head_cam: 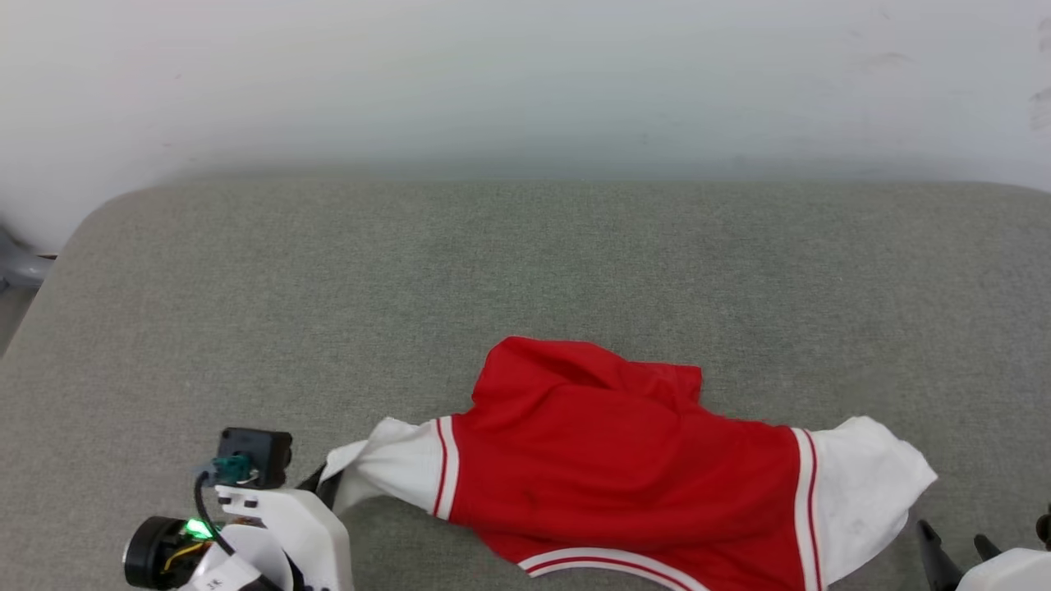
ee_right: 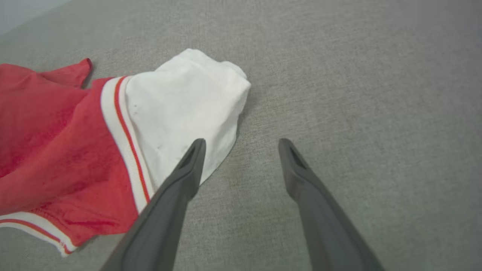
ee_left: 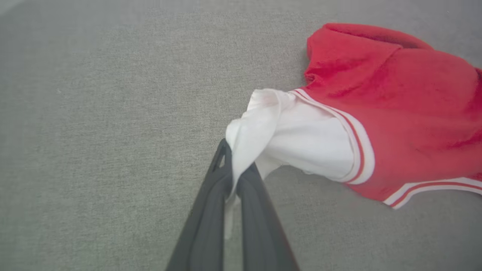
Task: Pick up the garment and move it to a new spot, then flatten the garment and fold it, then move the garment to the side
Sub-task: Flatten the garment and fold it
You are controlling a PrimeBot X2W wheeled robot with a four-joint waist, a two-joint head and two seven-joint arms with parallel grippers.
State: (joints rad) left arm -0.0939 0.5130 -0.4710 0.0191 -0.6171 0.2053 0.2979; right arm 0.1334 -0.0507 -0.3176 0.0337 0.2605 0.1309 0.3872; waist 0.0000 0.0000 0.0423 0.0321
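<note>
The task is judged to be at an early stage. The bright red soft-fabric T-shirt with white short sleeves and striped trim point(head_cam: 616, 460) lies crumpled on the grey woven padded surface point(head_cam: 525, 263), with its body bunched and its far edge turned over. Flattening, folding and the move to the side are therefore taken to be left. Whether the move to a new spot is finished cannot be told.

The two dark fingers of the left gripper point(ee_left: 235, 165) are closed narrowly on the edge of the nearer white sleeve point(ee_left: 301, 143), which is pinched between the tips and drawn into a fold. The red body is spread beyond and to the right of these fingers. The right gripper point(ee_right: 243, 145) is held wide apart and nothing is gripped. Its left finger is seen over the edge of the other white sleeve point(ee_right: 180, 105), though contact cannot be confirmed. Bare grey cloth lies between and ahead of its fingers. Farthest off, a pale wall point(head_cam: 525, 82) is seen behind the surface.
</note>
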